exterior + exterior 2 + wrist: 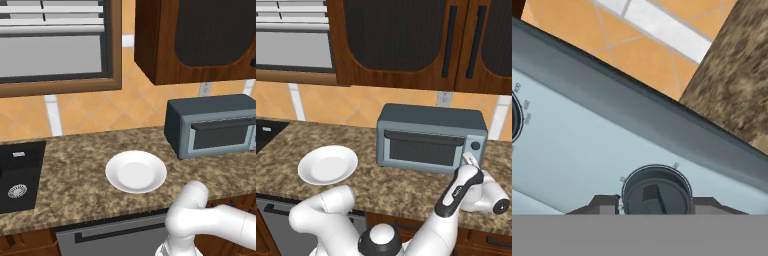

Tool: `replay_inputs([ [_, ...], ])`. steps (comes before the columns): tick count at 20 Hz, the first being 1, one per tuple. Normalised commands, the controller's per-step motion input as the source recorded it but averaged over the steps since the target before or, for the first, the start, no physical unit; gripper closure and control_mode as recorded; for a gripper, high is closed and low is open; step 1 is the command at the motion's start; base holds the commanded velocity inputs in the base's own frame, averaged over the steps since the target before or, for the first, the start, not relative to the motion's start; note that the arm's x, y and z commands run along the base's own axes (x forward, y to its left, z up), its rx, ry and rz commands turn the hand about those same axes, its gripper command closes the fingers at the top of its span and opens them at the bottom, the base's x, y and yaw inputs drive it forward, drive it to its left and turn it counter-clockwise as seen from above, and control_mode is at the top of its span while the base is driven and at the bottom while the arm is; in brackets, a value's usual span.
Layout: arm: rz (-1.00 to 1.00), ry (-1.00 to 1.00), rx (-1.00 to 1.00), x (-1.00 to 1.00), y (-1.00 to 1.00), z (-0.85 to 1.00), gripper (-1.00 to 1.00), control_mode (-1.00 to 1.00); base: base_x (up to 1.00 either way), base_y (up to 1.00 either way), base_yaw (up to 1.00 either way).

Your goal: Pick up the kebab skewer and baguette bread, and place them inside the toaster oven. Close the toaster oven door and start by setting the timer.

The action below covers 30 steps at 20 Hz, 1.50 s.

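Hand view looks straight at the control panel of the toaster oven (587, 150), where a round dark dial (656, 192) with a raised ridge across it sits right between the two finger tips (602, 204) of the gripper (656, 205). The jaws stand one on each side of the dial, close against its rim; whether they actually pinch it I cannot tell. A second knob shows partly at the left edge of the panel.

Right base view shows the toaster oven door (423, 147) shut, its dark bar handle along the top edge, and the gripper (470, 161) up at the lower right corner of the oven front, by the knob there. The white plate (327, 164) on the counter (406, 187) to the left of the oven holds nothing. No skewer or baguette is on the counter, and the dark window does not let me confirm they are inside.

Judging from the shut door and bare plate, loading and closing look done; what seems left is turning the timer dial
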Motion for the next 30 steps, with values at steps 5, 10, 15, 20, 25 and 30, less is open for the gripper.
replay_inputs([
  [5, -0.02, -0.03, 0.10, 0.27, 0.04, 0.31, 1.00, -1.00, 0.00, 0.00, 0.00],
  [10, -0.12, -0.03, 0.13, 0.13, 0.07, 0.28, 1.00, -1.00, 0.00, 0.00, 0.00],
  [15, -0.23, -0.04, 0.12, 0.04, 0.21, 0.21, 1.00, -1.00, 0.00, 0.00, 0.00],
  [20, -0.23, -0.04, 0.20, 0.02, 0.02, 0.08, 1.00, -1.00, 0.00, 0.00, 0.00],
  [25, -0.15, -0.07, 0.29, 0.00, -0.02, 0.06, 1.00, -1.00, 0.00, 0.00, 0.00],
  [30, -0.10, -0.09, 0.33, 0.00, -0.06, 0.16, 1.00, -1.00, 0.00, 0.00, 0.00],
])
